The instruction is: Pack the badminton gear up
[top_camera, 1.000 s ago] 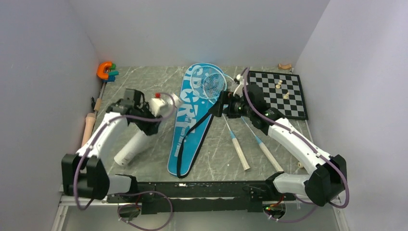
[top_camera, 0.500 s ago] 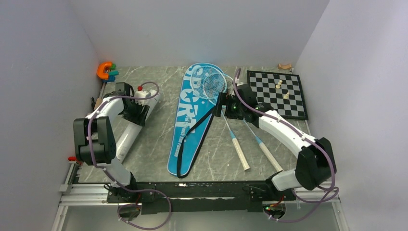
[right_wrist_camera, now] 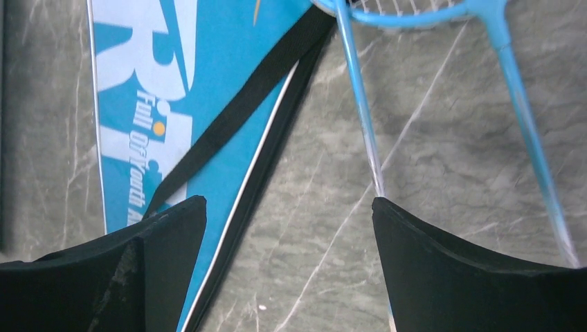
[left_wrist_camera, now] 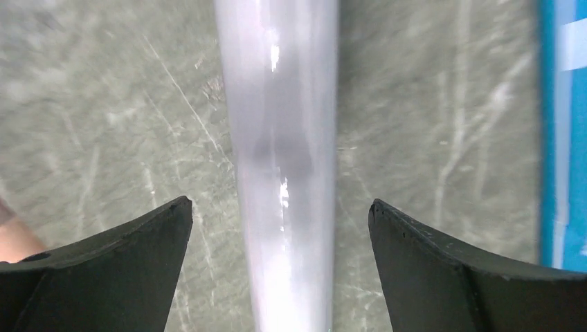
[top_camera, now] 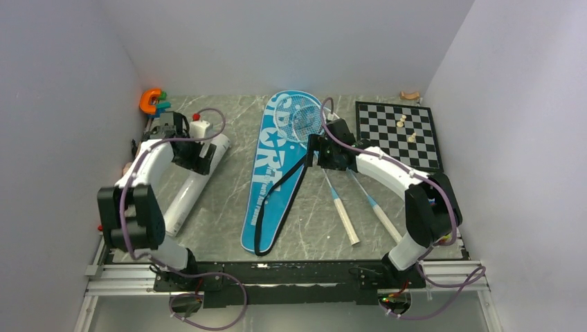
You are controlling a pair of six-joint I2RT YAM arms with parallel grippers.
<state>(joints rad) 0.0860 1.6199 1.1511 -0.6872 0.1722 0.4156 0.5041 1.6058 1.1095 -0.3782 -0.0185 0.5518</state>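
I saw the left gripper (left_wrist_camera: 278, 203) spread wide over the white tube (top_camera: 196, 181) lying left of the blue bag (top_camera: 271, 166), right gripper (right_wrist_camera: 289, 200) spread too, above a racket shaft (right_wrist_camera: 361, 111) beside the black strap (right_wrist_camera: 235, 124).

Evenly, softly lit from above in the top external view, with faint shadows and sharp focus throughout. Motion-blurred in the left wrist view, with bright glare streaks down the white tube (left_wrist_camera: 284, 166). Sharper in the right wrist view; dark and soft-edged in both lower corners.
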